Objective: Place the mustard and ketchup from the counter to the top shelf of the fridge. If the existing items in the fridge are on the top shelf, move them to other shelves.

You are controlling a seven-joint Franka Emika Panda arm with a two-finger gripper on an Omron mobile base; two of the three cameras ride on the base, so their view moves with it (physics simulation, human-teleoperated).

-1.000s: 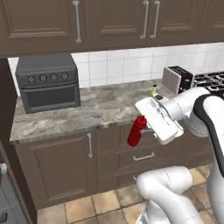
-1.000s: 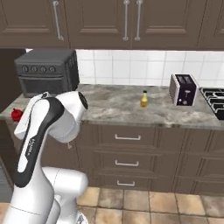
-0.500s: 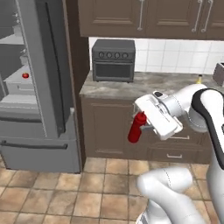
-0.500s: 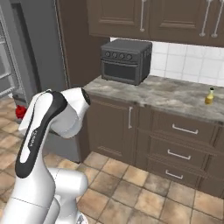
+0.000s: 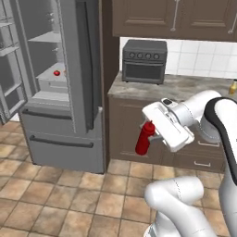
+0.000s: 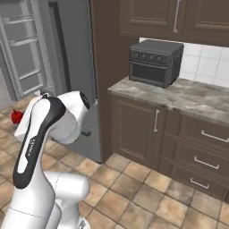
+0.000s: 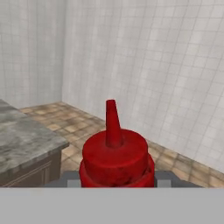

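Gripper [image 5: 152, 134] closure on the ketchup [image 5: 144, 138] is seen in the left base view: the red bottle is clamped at its upper part, and the jaws are set only as wide as the bottle. The bottle is held clear of the floor [image 5: 69, 194], roughly upright with a slight tilt, in front of the lower cabinets [image 5: 125, 125]. In the hand view the ketchup [image 7: 114, 157] is shown close up from above, its pointed nozzle at centre frame, with a grey fingertip [image 7: 168, 178] visible at each side of its body. In the right base view a small part of the ketchup [image 6: 16, 116] is seen at the left edge, beside the arm [image 6: 44, 125].

The mustard [image 5: 233, 86] is located on the counter [image 5: 185, 88] at the far right edge of the left base view, well apart from the gripper.

The fridge [image 5: 55, 83] is positioned left of the cabinets, with its door [image 5: 85, 60] swung open. White shelves are exposed inside, and a small red item [image 5: 56, 72] is seen resting on one of the lower shelves. A dark toaster oven [image 5: 144, 60] is placed on the counter against the tiled wall.
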